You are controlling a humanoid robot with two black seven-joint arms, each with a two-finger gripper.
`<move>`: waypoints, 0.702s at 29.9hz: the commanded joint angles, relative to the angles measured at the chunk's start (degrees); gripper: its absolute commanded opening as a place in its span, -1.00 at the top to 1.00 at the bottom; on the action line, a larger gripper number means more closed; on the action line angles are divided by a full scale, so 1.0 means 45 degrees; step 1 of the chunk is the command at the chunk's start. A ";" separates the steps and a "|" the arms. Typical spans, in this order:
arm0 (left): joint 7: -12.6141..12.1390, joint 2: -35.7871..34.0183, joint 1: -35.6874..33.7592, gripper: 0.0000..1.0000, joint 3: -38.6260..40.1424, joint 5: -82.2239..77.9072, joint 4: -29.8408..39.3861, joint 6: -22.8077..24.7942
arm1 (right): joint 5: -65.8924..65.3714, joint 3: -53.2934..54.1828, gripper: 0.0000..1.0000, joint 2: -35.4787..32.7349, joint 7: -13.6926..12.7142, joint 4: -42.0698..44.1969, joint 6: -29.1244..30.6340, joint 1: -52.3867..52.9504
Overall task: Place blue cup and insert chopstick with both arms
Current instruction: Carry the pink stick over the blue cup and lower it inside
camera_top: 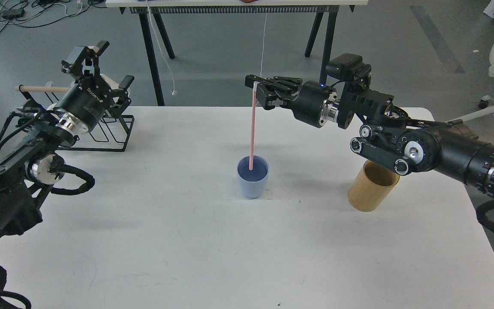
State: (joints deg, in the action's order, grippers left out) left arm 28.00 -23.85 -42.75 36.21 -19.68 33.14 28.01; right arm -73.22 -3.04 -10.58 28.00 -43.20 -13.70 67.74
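The blue cup (252, 182) stands upright near the middle of the white table (187, 240). My right gripper (254, 86) is shut on the top end of the pink chopstick (252, 128) and holds it almost upright above the cup. The chopstick's lower tip sits inside the cup's mouth. My left gripper (104, 68) is open and empty at the back left, above the wire rack and far from the cup.
A tan wooden cylinder holder (371, 193) stands right of the cup, its top partly hidden by my right arm. A black wire rack (112, 128) with a wooden dowel (41, 89) and a white mug stands at the back left. Black table legs stand behind.
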 commanded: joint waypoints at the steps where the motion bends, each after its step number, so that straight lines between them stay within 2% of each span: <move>1: 0.0000 0.0007 -0.0011 -0.97 -0.0001 -0.0001 -0.0001 -0.0002 | 0.0020 -0.0417 0.99 0.0398 -0.0001 0.0380 -0.0217 -0.0130; 8: 0.0000 0.0007 -0.0011 -0.97 -0.0001 -0.0001 -0.0001 -0.0002 | 0.0001 -0.0457 0.94 0.0711 -0.0001 0.0498 -0.0236 -0.0579; 12: 0.0000 0.0026 0.0009 -0.97 -0.0001 -0.0001 -0.0001 -0.0002 | 0.0001 -0.0515 0.81 0.0730 -0.0001 0.0498 -0.0236 -0.0736; 14: 0.0000 0.0026 0.0009 -0.97 -0.0001 -0.0001 -0.0001 -0.0002 | 0.0059 -0.0496 0.64 0.0730 -0.0001 0.0479 -0.0217 -0.0756; 16: 0.0000 0.0026 0.0009 -0.97 -0.0001 -0.0001 -0.0001 -0.0002 | 0.0196 -0.0379 0.28 0.0730 -0.0001 0.0401 -0.0217 -0.0756; 21: 0.0000 0.0007 -0.0011 -0.97 -0.0001 -0.0001 -0.0001 -0.0002 | 0.0235 -0.0048 -0.17 0.0730 -0.0001 0.0206 -0.0236 -0.0872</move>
State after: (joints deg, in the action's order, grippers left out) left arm 28.00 -23.73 -42.76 36.21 -19.68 33.13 28.00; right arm -72.23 -4.33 -7.24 28.00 -41.72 -14.73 64.32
